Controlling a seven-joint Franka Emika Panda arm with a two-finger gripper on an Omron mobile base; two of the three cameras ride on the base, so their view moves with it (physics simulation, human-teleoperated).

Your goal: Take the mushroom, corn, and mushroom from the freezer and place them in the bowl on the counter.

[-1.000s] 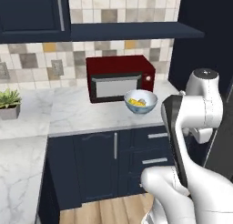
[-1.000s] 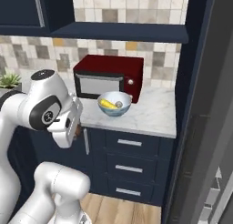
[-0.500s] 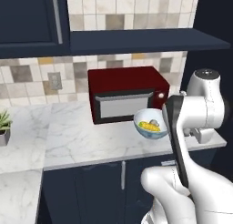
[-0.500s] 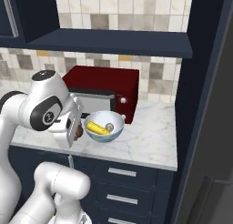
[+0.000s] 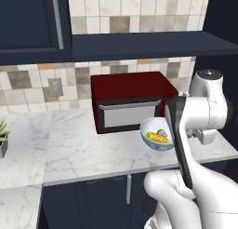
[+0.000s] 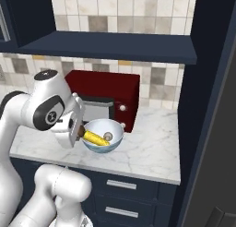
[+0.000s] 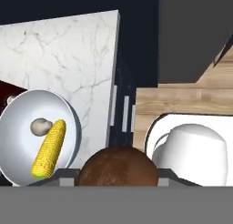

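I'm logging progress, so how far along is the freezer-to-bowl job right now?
Done: the yellow corn cob and one small pale mushroom lie in the glossy pale bowl on the marbled counter. In hand: the gripper holds a brown mushroom. Left: dropping it in the bowl.

A boxy dark red microwave [image 5: 131, 101] with a grey door is seen against the beige-and-grey tiled backsplash [image 5: 135, 5]; a dark navy shelf [image 5: 148, 45] is mounted above it; a green potted plant [image 5: 3, 136] is placed far left.
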